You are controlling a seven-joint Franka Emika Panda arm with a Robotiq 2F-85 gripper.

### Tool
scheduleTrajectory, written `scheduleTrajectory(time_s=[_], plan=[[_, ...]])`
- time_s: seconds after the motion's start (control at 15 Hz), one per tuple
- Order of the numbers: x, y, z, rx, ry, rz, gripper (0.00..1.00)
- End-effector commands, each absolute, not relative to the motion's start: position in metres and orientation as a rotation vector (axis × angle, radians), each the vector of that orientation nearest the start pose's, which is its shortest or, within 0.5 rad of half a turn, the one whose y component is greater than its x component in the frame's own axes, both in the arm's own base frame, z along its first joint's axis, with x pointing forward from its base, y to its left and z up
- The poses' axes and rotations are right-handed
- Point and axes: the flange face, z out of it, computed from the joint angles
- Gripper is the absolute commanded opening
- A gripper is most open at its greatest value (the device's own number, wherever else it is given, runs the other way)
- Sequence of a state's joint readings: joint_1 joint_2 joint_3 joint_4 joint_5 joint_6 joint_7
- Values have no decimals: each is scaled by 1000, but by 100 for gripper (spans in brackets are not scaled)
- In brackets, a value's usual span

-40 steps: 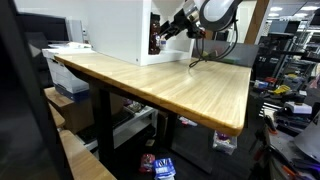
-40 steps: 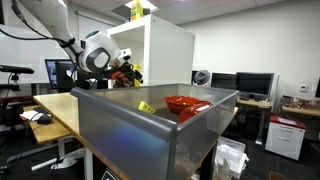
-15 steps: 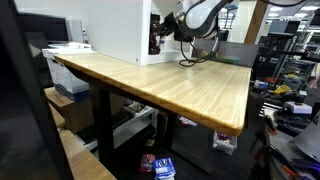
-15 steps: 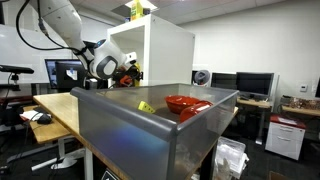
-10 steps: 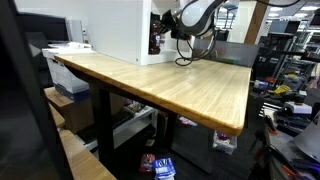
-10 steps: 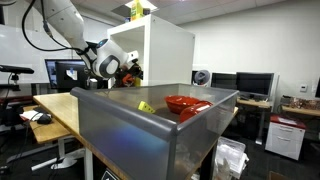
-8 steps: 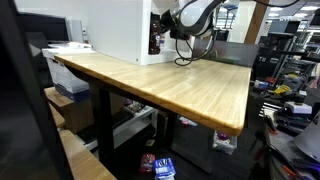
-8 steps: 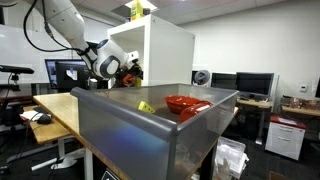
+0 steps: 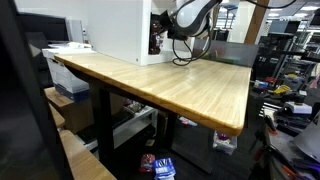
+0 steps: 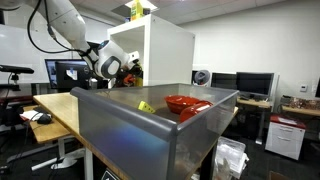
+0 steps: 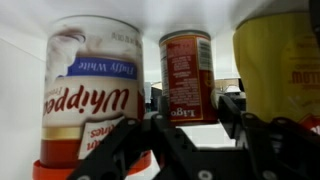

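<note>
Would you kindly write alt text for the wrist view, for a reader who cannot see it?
A red can stands between a white tub and a yellow container, the gripper before it with jaws apart.

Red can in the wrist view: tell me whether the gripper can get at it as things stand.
Probably yes. The red can stands right ahead of the gripper with nothing in front; the white tub and yellow container flank it, leaving only narrow gaps.

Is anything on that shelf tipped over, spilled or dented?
Nothing stands out. In the wrist view the whipped topping tub, the red can and the yellow container all stand upright side by side; no spill shows.
</note>
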State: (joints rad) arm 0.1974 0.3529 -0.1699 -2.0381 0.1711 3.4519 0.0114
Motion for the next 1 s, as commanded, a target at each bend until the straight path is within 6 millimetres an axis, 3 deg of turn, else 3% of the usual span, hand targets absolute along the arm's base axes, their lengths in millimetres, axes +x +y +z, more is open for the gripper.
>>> scheduleTrajectory(time_s=[0.0,0.13,0.2,0.47,0.53,0.73,0.87,0.93], plan=[[652,8,407,-2675,216,-1627,53],[654,5,408,-2678,236,-1638,59],[655,2,411,-2677,266,-1657,68],[653,3,419,-2668,299,-1680,79],[651,5,419,-2672,293,-1678,70],[646,13,416,-2686,266,-1668,57],[646,16,415,-2691,257,-1667,50],[645,17,414,-2693,254,-1666,51]])
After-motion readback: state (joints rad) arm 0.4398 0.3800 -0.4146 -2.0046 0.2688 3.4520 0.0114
